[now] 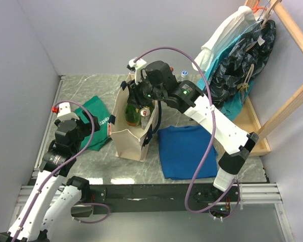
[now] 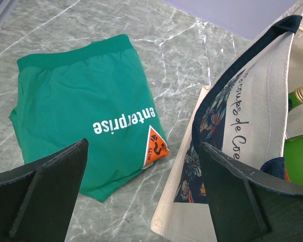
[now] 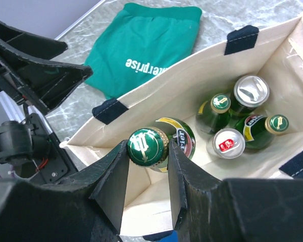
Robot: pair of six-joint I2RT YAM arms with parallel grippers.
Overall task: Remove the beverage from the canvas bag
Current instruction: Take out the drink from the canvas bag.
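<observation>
while upright in cream, navy-edged canvas bag (image 3: 252,65), green bottle (image 3: 147,147), seemingly beer, pinched by right jaws; left jaws spread

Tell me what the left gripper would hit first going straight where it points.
Likely the green cloth, near its orange label. The bag stands just right of the line from the left gripper; depth is unclear.

A grey marble-patterned tabletop (image 1: 86,85) sits between plain pale lavender walls (image 1: 141,30). At the right stands a light wooden rack (image 1: 288,105) hung with white, teal and dark patterned garments (image 1: 247,48). Light is soft and even.
</observation>
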